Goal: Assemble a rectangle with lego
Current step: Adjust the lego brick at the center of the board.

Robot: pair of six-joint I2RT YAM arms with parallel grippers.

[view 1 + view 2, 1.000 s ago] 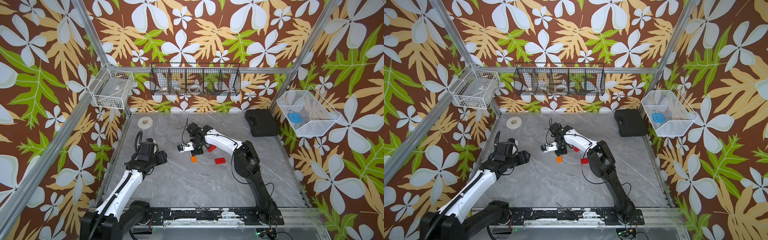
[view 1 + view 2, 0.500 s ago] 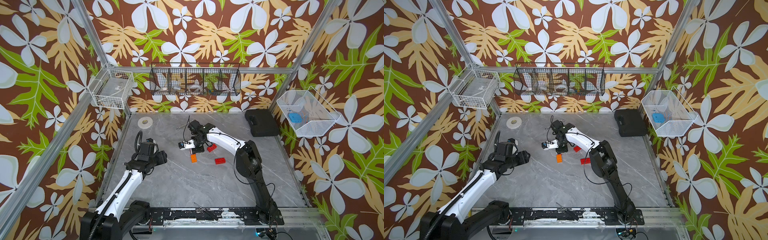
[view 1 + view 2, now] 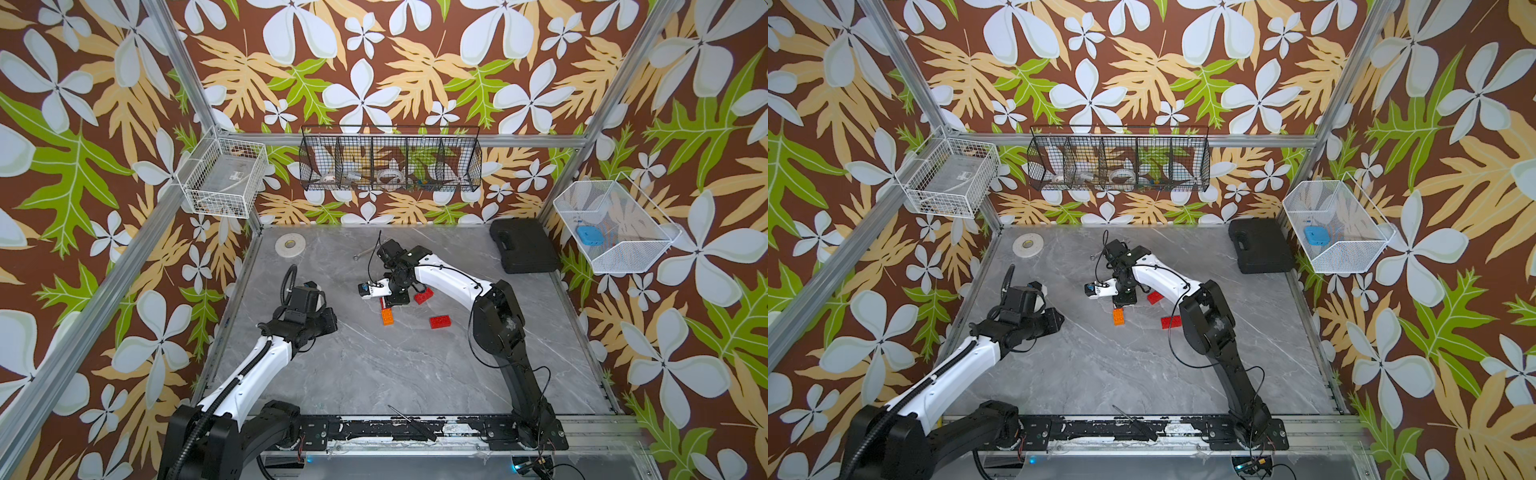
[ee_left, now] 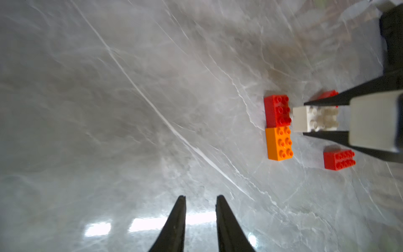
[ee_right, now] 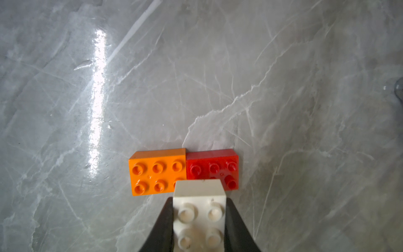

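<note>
An orange brick [image 5: 158, 174] and a red brick [image 5: 212, 169] lie end to end on the grey table, studs up, touching. My right gripper [image 5: 199, 200] is shut on a white brick [image 5: 199, 209], held just above and beside that pair. From the left wrist view the white brick [image 4: 309, 119] sits between the right fingers next to the red brick [image 4: 277, 110] and orange brick [image 4: 279, 144]. Two loose red bricks [image 3: 442, 321] [image 3: 424, 296] lie near the right arm. My left gripper [image 4: 200, 197] hovers apart to the left, its jaws a narrow gap apart with nothing between them.
A tape roll [image 3: 289, 246] lies at the back left and a black case [image 3: 523, 245] at the back right. A small metal tool [image 3: 363, 253] rests behind the right wrist. Wire baskets hang on the walls. A screwdriver [image 3: 411, 422] lies on the front rail.
The left gripper's jaws have drawn closer together. Both arms stay about where they were, and the right gripper still holds the white brick by the orange and red pair.
</note>
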